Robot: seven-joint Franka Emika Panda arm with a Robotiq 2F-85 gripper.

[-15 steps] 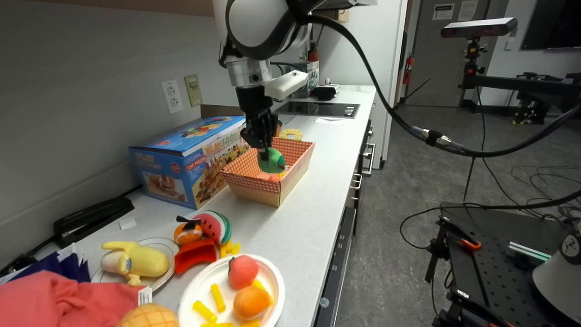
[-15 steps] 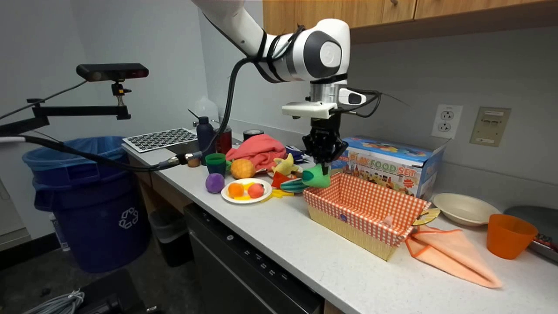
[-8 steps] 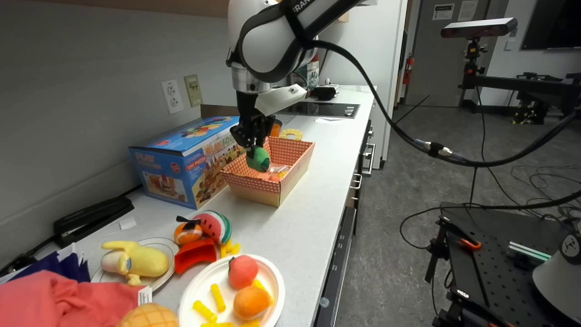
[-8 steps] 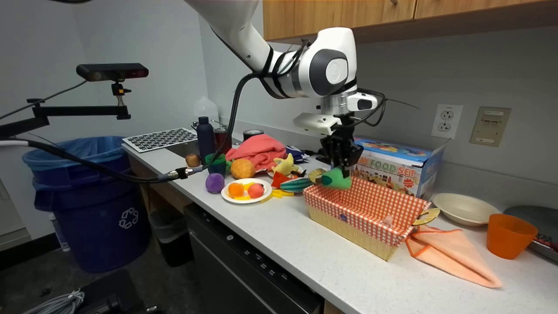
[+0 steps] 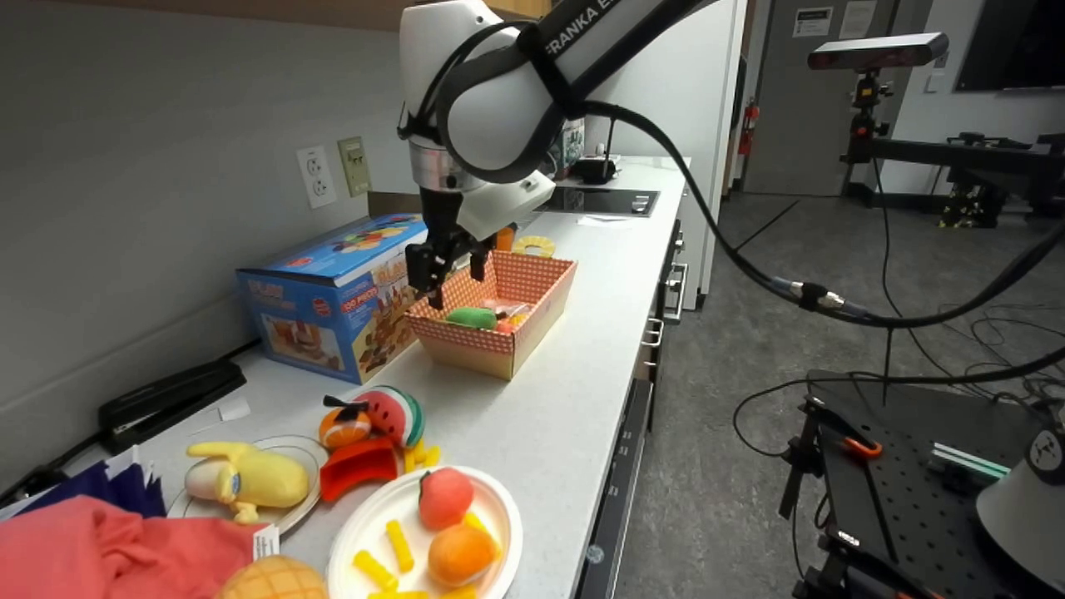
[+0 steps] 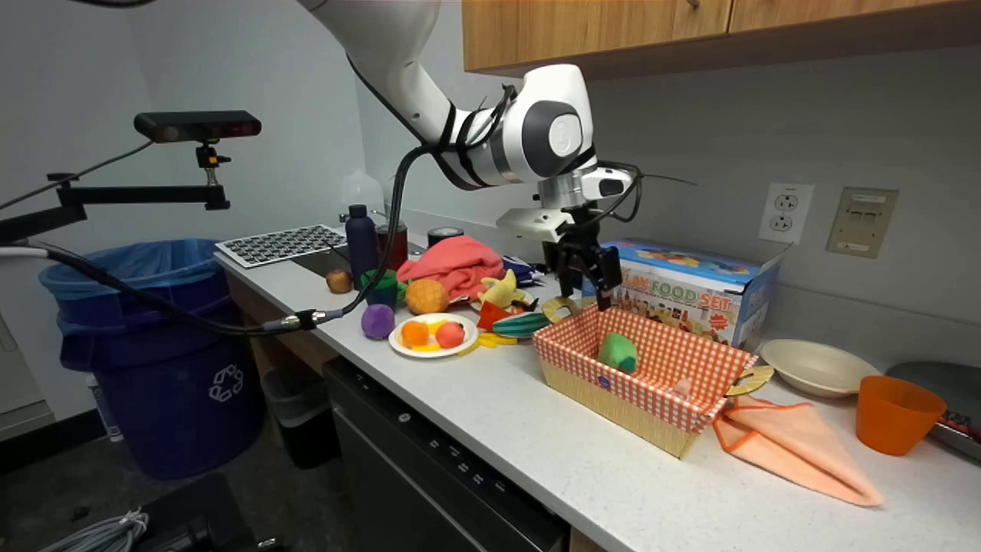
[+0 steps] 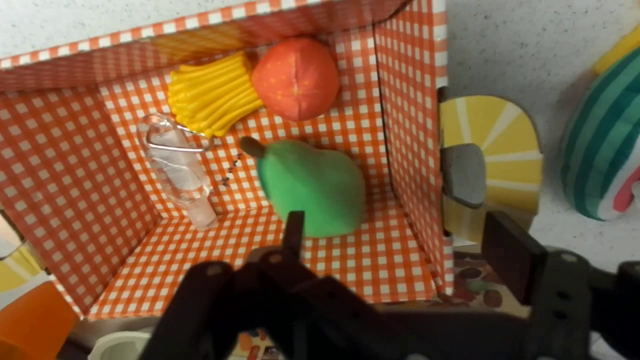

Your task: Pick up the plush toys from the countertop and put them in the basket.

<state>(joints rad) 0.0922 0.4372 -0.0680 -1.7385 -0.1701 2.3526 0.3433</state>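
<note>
Remote station. My gripper (image 7: 400, 240) hangs above the basket (image 6: 613, 406), jaws wide apart, holding nothing, touching nothing I can make out. Wrist view: one jaw over the basket's inside, its mate past the end edge. Green pear (image 7: 315, 190) is in the basket near that end edge; blurred, can't tell whether it lies still. Looks stuffed: light, soft, hard to harm; I'd grip the belly, not the stem. Near the countertop's (image 5: 549, 391) front edge, a plate (image 5: 501, 507) bears an orange (image 5: 462, 556) and red fruit (image 5: 445, 497): probably squashy, apt to roll; pinch mid-body.
</note>
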